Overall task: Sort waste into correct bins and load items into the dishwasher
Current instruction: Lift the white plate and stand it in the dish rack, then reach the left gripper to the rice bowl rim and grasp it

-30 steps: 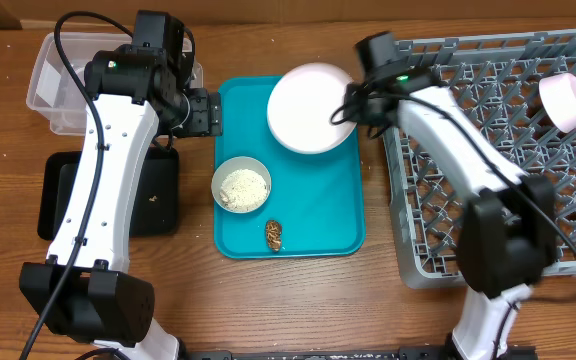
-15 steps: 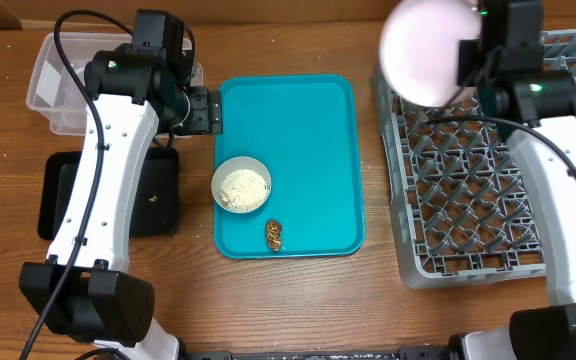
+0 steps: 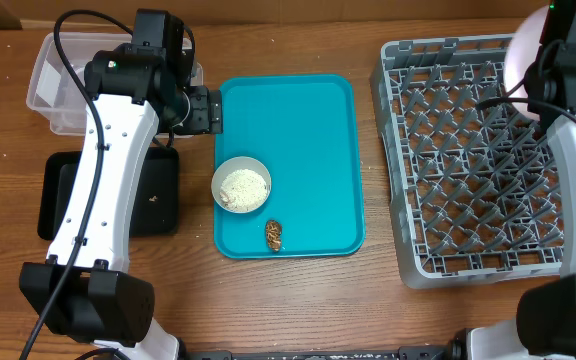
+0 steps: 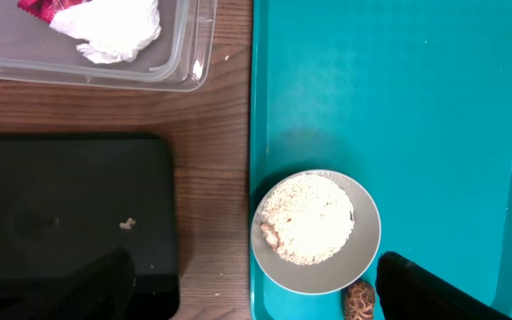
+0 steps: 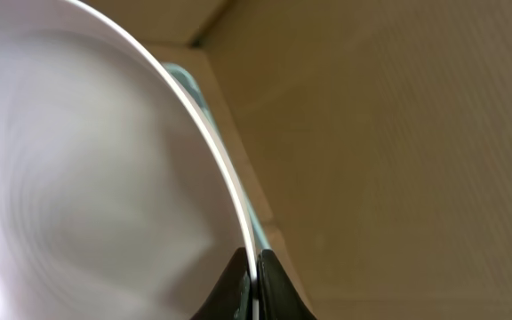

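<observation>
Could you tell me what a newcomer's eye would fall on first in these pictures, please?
The bright teal tray in the middle of the overhead view stands out first, with a small white bowl of rice and a brown lump of food in its near-left part. Next comes the pale plate, pinched at its rim by the right claw and tilted above the far-right corner of the grey dish rack.

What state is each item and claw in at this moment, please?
Left claw: open, holding nothing.
Right claw: shut on the plate, at its rim.
Plate: held over the dish rack's right side.
Bowl: upright on teal tray, holding rice.
Brown lump: loose on the tray.
Wrapper: crumpled, inside clear tub.
</observation>
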